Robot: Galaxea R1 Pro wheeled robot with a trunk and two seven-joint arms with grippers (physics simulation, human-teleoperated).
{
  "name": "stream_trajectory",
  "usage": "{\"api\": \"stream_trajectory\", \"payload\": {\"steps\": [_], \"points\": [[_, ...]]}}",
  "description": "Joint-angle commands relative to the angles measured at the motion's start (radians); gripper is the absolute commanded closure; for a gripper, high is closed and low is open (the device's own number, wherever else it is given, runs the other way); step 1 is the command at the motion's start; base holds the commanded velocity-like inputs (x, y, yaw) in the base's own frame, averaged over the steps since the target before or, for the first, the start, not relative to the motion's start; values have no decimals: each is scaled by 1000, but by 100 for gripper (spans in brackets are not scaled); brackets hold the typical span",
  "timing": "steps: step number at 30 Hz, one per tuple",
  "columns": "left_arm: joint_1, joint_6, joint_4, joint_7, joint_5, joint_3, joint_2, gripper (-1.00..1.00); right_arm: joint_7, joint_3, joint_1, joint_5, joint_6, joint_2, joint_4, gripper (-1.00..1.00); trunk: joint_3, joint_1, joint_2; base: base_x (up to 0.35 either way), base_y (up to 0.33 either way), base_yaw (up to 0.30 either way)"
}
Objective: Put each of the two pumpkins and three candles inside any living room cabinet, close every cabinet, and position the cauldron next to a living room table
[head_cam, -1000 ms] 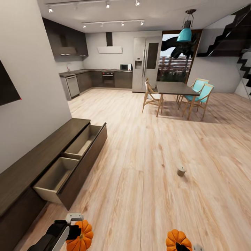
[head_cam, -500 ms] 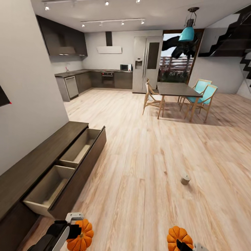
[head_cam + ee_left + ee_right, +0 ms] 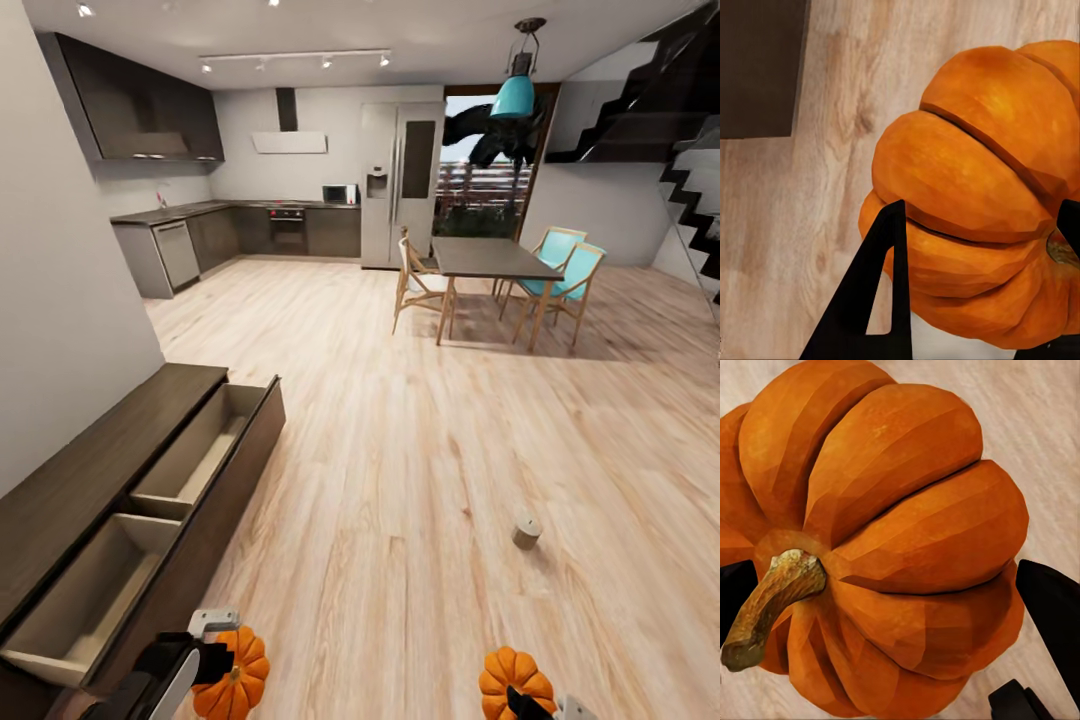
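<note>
Beside long dark brown cabinet [image 3: 150,470] with open drawers, each gripper's black fingers [image 3: 881,292] clamped on ribbed orange pumpkin [image 3: 232,675].

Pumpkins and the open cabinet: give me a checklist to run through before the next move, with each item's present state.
1. Left gripper has its pumpkin: ok, a finger sits on either side of it.
2. Right gripper has the other pumpkin: ok, held between its fingers.
3. Cabinet drawers open to receive: ok, two stand pulled out along the wall.
4. Near drawer has room: ok, pale interior looks bare.
5. Candle collected: not ok, it stands on the floor to the right.
6. Other candles and the cauldron located: cannot tell.
</note>
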Motion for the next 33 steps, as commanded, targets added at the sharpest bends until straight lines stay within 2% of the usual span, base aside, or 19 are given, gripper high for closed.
{"api": "stream_trajectory", "payload": {"steps": [1,12,20,33], "points": [[0,0,0,0,-1,0,0,100,0,0,0,1,-1,0,0,100,0,0,0,333,0,-55],[0,0,0,0,-1,0,0,100,0,1,0,3,-2,1,0,100,0,0,0,333,0,-12],[0,0,0,1,-1,0,0,100,0,1,0,3,-3,1,0,100,0,0,0,333,0,-167],[0,0,0,1,-1,0,0,100,-2,2,0,4,-3,1,0,100,0,0,0,333,0,-8]]}}
